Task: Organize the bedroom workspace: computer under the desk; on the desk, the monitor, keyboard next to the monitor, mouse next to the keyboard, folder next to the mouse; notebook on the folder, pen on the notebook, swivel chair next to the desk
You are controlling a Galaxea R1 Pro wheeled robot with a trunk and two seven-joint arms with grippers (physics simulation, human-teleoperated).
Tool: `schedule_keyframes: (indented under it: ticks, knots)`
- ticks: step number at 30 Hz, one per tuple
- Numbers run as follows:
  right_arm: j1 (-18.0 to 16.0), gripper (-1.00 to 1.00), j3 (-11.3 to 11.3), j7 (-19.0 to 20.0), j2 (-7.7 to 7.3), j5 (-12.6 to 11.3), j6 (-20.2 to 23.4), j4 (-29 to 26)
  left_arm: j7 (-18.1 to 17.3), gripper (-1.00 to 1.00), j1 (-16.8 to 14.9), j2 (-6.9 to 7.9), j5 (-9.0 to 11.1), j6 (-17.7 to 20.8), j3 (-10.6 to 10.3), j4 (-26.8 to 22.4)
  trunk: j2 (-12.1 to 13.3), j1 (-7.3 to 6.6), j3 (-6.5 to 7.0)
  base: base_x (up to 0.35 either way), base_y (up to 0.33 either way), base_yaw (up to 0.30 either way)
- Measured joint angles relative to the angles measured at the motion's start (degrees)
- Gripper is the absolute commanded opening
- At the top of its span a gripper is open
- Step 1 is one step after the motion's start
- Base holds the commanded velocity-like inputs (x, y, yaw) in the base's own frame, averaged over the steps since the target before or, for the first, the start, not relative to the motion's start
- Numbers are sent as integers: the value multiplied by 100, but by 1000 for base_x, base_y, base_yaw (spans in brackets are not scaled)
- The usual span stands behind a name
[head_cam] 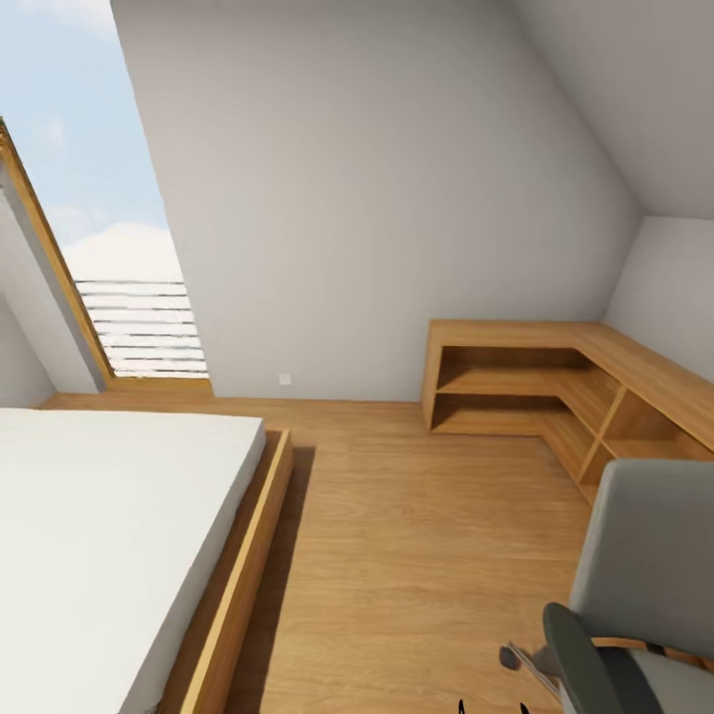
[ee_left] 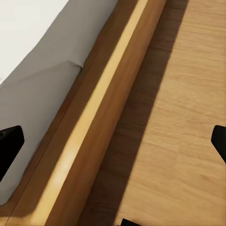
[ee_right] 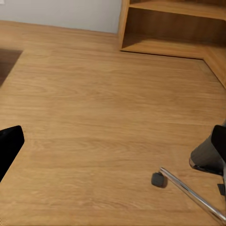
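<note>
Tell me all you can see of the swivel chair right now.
The swivel chair stands on the wooden floor at the head view's lower right, in front of the corner shelf unit. It has a grey padded back, a dark armrest and a chrome base leg ending in a dark caster. Its seat is cut off, so any folder can't be confirmed.

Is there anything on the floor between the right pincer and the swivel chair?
Nothing visible. In the right wrist view, bare wood floor runs from the right pincer to the swivel chair, whose chrome leg and caster lie just ahead.
</note>
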Motion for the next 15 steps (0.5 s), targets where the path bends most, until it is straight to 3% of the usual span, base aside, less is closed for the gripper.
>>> schedule_keyframes:
  ticks: [7, 15]
  knots:
    - [0, 100, 0, 3, -3, 0, 0, -1, 0, 100, 0, 0, 0, -1, 0, 2, 0, 0, 0, 2, 10, 33]
    - [0, 100, 0, 4, -3, 0, 1, -2, -3, 100, -1, 0, 1, -1, 0, 1, 0, 0, 0, 0, 130, 5]
